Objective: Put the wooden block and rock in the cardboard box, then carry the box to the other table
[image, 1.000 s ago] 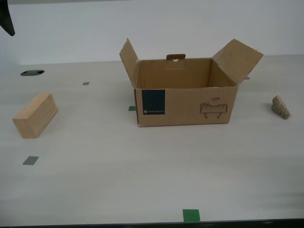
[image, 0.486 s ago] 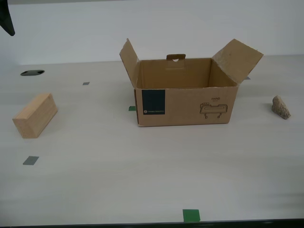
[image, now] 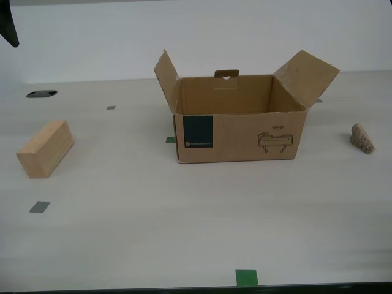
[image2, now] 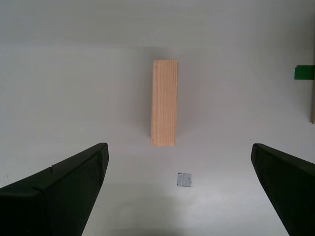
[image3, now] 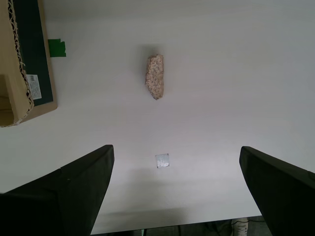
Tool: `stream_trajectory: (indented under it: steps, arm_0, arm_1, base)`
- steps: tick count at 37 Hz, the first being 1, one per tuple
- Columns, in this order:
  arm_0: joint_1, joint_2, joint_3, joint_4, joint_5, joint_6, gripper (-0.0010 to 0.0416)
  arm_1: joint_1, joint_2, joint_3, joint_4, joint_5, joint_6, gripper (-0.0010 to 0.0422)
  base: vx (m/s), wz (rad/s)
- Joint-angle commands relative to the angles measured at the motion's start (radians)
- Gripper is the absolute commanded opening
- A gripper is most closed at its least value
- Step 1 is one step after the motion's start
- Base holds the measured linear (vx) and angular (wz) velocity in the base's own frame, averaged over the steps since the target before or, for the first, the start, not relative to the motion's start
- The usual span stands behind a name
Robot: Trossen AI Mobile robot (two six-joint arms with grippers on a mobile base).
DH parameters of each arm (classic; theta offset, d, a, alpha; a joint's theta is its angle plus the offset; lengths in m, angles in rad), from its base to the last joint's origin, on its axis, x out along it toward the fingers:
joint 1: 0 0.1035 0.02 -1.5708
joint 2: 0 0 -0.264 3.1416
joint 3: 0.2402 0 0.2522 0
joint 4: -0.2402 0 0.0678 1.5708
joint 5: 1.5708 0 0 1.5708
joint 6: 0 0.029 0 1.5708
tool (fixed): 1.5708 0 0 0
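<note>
With both end effectors spread open and empty, my first end effector [image3: 174, 191] could nudge the irregular rock [image3: 155, 76] aside while closing.

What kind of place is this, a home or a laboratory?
Probably a robot test area, not a home: a bare pale table against a plain wall, green tape marks on it, and only the cardboard box, wooden block and rock set out.

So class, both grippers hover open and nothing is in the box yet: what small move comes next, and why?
Probably lower my second gripper onto the block: it lies centred between the open fingers, untouched. The rock and box can wait.
</note>
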Motion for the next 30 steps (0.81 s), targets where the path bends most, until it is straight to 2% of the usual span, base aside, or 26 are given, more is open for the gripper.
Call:
stream_trajectory:
  steps: [1, 11, 25, 30]
  arm_0:
    - [0.000, 0.000, 0.000, -0.002, 0.007, 0.002, 0.0357]
    - [0.002, 0.000, 0.006, -0.041, 0.007, 0.002, 0.0402]
    - [0.002, 0.000, 0.056, -0.052, 0.007, 0.003, 0.0396]
    - [0.002, 0.000, 0.051, -0.052, 0.007, 0.002, 0.0396]
  arm_1:
    - [0.000, 0.000, 0.000, -0.006, -0.001, 0.003, 0.0399]
    - [0.000, 0.000, 0.000, -0.013, 0.000, 0.003, 0.0399]
    - [0.000, 0.002, 0.000, -0.010, 0.000, 0.005, 0.0399]
    - [0.000, 0.002, 0.000, -0.009, -0.001, 0.027, 0.0399]
  base:
    - [0.000, 0.000]
    - [0.000, 0.000]
    - [0.000, 0.000]
    - [0.000, 0.000]
